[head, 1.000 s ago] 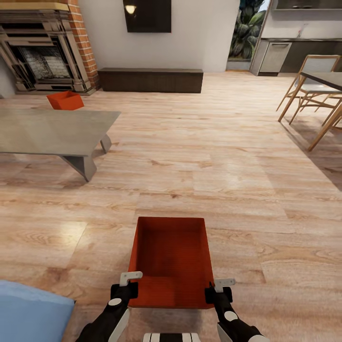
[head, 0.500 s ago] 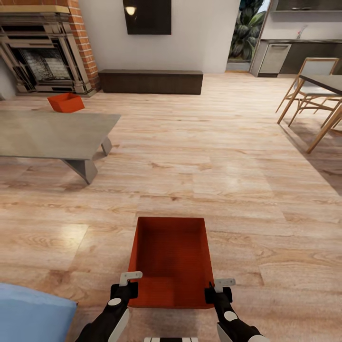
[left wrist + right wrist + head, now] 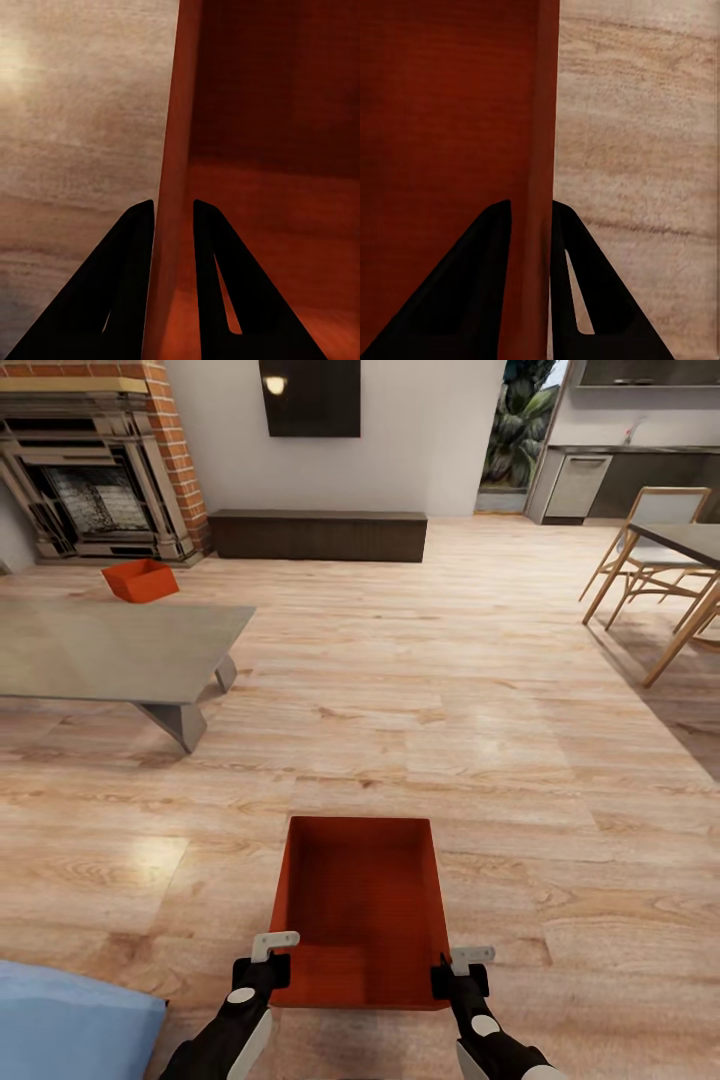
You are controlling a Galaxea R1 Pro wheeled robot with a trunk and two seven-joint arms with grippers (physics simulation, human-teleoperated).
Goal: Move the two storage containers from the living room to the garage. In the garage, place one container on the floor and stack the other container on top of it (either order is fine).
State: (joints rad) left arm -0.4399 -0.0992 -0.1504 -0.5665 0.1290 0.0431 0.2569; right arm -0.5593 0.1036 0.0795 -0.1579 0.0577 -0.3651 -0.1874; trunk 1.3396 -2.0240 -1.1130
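Two red-orange bins: the near container (image 3: 360,905), lidless with smooth flaring walls, is carried over the wood floor (image 3: 480,690), left gripper (image 3: 268,958) and right gripper (image 3: 458,970) each clamped astride a side wall; the far container (image 3: 140,580) sits beyond the grey table (image 3: 100,645).

You're facing a light wood-plank floor (image 3: 450,690) w/ a glossy patch of light. Low grey table (image 3: 110,650) at left, brick fireplace (image 3: 95,470) behind it, dark bench (image 3: 318,534) along the white wall (image 3: 430,430). Wooden chairs (image 3: 650,550) & a dining table (image 3: 690,540) at right.
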